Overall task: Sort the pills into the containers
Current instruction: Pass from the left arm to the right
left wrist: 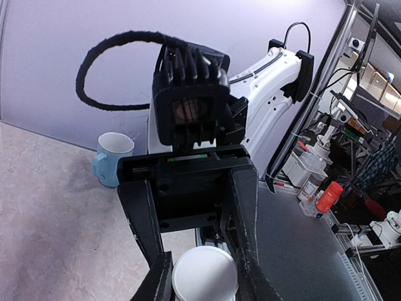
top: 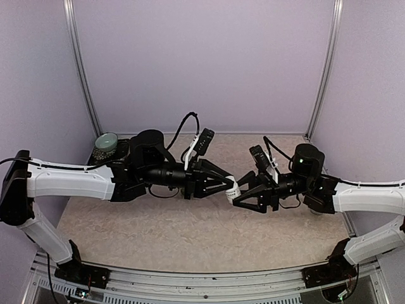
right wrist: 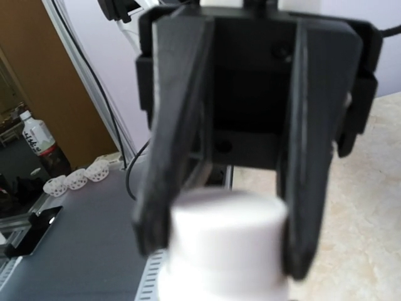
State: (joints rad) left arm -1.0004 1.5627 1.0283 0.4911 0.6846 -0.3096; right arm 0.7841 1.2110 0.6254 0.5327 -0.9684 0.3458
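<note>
Bases of both arms sat at the near edge of the table [top: 190, 234], left and right. Both arms reached inward and met over the middle of the table, well above its surface. Left gripper [top: 226, 184] was closed part way on a white bottle [top: 233, 189], held level. In the left wrist view the bottle's round cap sat tight between the two fingers [left wrist: 241, 207]. Right gripper [top: 242, 192] faced it from the other side. Its fingers [right wrist: 169, 157] were still closing on the bottle, not yet tight. Farther back, a pale green bowl [top: 105, 146] stood at the far left corner of the table. A pale blue mug [left wrist: 113, 158] stood upright on the table near the wall.
</note>
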